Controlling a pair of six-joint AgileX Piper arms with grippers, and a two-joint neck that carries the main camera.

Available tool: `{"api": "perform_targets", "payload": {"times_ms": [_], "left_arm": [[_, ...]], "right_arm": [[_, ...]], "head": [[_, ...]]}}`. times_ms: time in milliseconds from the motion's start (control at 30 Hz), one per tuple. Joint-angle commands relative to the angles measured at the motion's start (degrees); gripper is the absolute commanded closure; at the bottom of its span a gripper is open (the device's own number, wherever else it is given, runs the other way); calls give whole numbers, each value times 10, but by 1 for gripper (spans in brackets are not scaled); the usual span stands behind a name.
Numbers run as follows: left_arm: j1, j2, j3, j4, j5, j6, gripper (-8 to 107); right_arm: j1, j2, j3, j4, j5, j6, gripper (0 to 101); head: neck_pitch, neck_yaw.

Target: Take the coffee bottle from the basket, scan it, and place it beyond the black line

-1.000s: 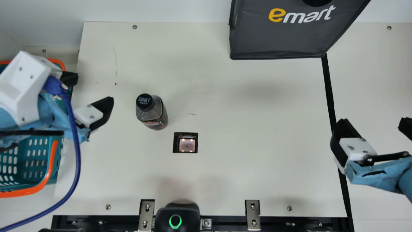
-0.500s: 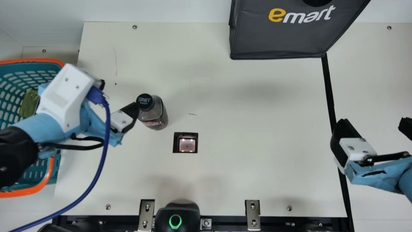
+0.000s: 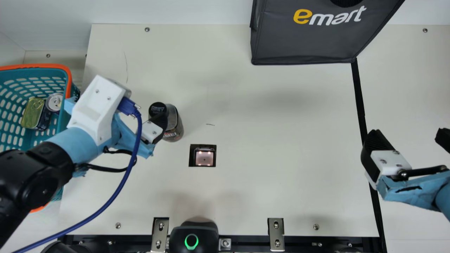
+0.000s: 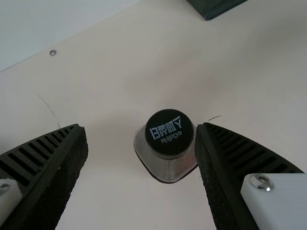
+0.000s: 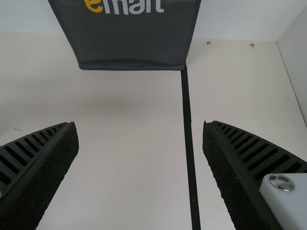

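In the main view my left gripper (image 3: 148, 106) stands open over the coffee bottle (image 3: 175, 123), one finger covering part of it. The bottle stands on the table, left of the lit scanner window (image 3: 204, 158). In the left wrist view the bottle's black cap (image 4: 169, 134) lies between the spread fingers of my left gripper (image 4: 142, 128), nearer one of them. My right gripper (image 3: 407, 133) is open at the main view's right, one finger over the black line (image 3: 359, 98). The right wrist view has my right gripper (image 5: 140, 125) open and holding nothing, with the black line (image 5: 188, 120) beyond its fingers.
The teal basket with an orange rim (image 3: 38, 65) is at the far left, holding a rectangular tin (image 3: 32, 113) and a round can (image 3: 55, 102). A dark bag (image 3: 302, 42) stands at the back. A black device (image 3: 193, 237) sits at the front edge.
My left arm has moved right, away from over the basket to the bottle, uncovering the tin and the can. The bottle and my right arm have stayed put.
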Motion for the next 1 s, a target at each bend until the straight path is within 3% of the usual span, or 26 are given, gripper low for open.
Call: {"api": "perform_targets", "payload": {"times_ms": [0,967], "left_arm": [[-3,0,3,26,-1,-33,9],[-138,40,17,261,2,-364,9]], "right_arm": [[0,0,0,0,0,0,10],[0,0,0,0,0,0,10]], "head": [[-16,0],[-16,0]]}}
